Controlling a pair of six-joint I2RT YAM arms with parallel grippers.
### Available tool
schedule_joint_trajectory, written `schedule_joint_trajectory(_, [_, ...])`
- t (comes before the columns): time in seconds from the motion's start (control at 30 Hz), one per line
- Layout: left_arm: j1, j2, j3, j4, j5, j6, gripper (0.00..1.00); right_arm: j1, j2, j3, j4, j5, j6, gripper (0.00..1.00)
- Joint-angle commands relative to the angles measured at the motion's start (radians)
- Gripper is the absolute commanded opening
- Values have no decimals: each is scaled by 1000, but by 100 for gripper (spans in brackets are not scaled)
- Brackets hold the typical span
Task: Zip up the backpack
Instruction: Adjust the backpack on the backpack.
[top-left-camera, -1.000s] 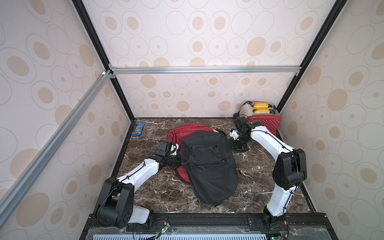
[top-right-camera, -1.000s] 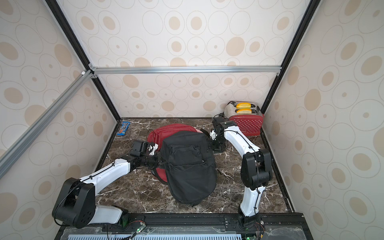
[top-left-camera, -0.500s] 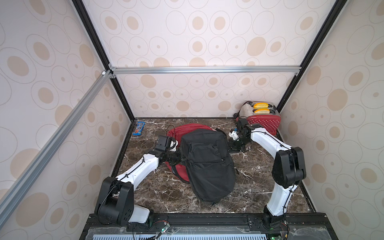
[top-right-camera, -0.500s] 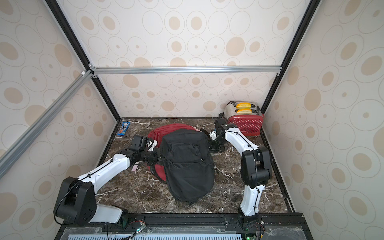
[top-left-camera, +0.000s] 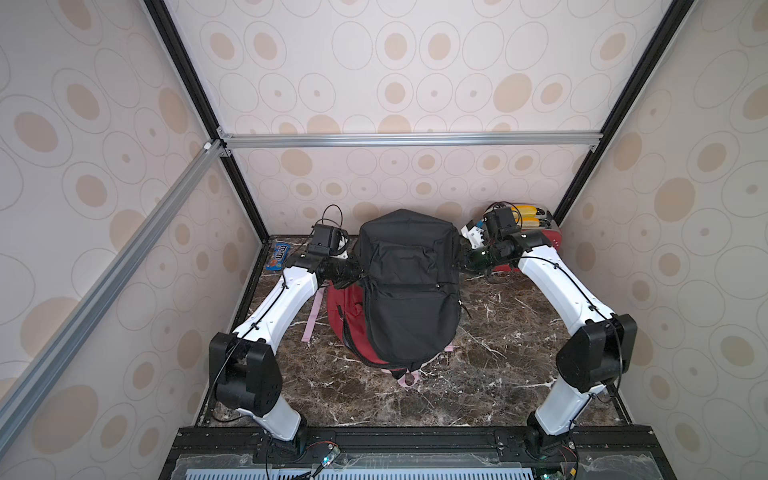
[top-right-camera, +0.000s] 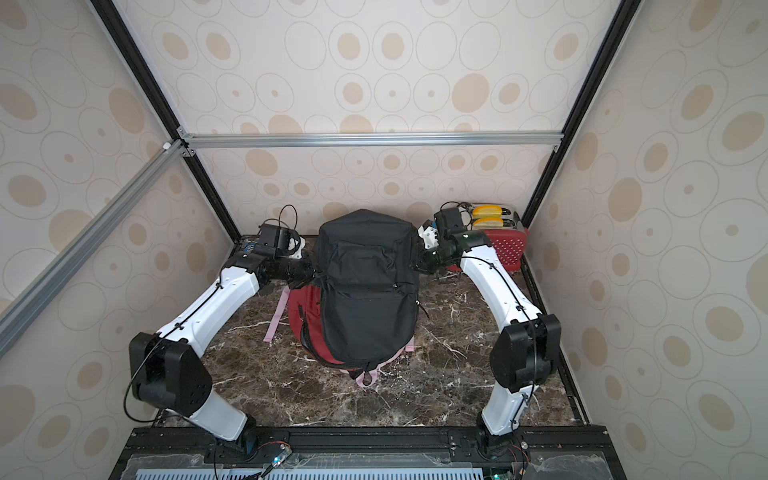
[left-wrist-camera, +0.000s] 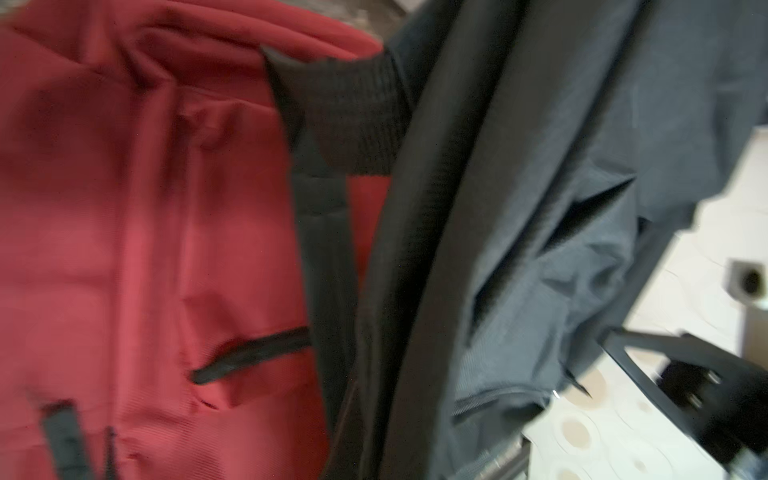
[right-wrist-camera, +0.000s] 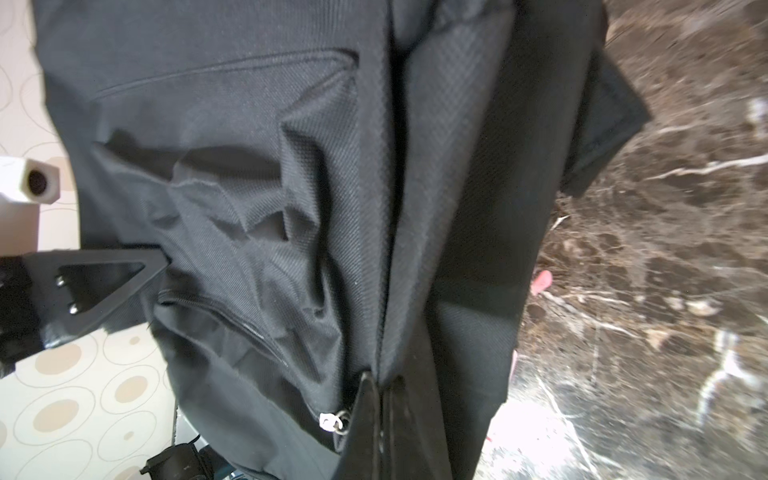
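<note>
At 6 o'clock, nearest: bare marble desk (top-left-camera: 478, 386), then a pink strap loop (top-left-camera: 408, 377) poking out from under the bags. Just past that, toward the centre: a red backpack (top-left-camera: 347, 311) lying flat on the desk, mostly covered. On top of it, from the centre back toward 12 o'clock: the black backpack (top-left-camera: 411, 299), propped up by its upper half from both sides, lower end apparently resting on the red one, front face creased and sagging.

At its 9 o'clock: left gripper (right-wrist-camera: 149, 268), one finger against the side fabric; apart or together, cannot tell. At its 3 o'clock: right gripper (right-wrist-camera: 381, 380), pinched together on the side seam, just beside a small silver zipper pull (right-wrist-camera: 332, 420).

Judged soft, limp and fairly light: likely to fold and bunch under a tug rather than move as one piece. Fabric grippy enough; the metal pull small, slick, easy to lose. Best taken by that pull with one gripper, with the cloth beside the zip track clamped and drawn taut behind the slider. Main track open or closed: hard to tell.

Farthest back, at 2 o'clock: a red toaster (top-right-camera: 509, 249) with yellow slices (top-right-camera: 487, 217) in its slots; at 10 o'clock, at the desk's edge, a blue candy packet (top-left-camera: 279, 257).
</note>
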Motion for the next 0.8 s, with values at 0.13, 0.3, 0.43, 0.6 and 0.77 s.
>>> schedule_joint_trajectory(0.13, [48, 49, 74, -121, -191, 91, 69, 25, 37, -83, 46, -44, 54, 0])
schedule_joint_trajectory(0.3, [56, -121, -10, -203, -221, 113, 73, 25, 38, -119, 68, -23, 77, 0])
schedule_joint_trajectory(0.43, [56, -309, -203, -190, -114, 43, 74, 19, 22, -166, 106, -13, 118, 0])
schedule_joint_trajectory(0.6, [31, -473, -399, -193, -19, -48, 73, 19, -4, -202, 102, 39, 157, 0])
schedule_joint_trajectory(0.77, [-68, -587, -546, -92, -13, -197, 73, 16, -21, -260, 134, 34, 228, 0])
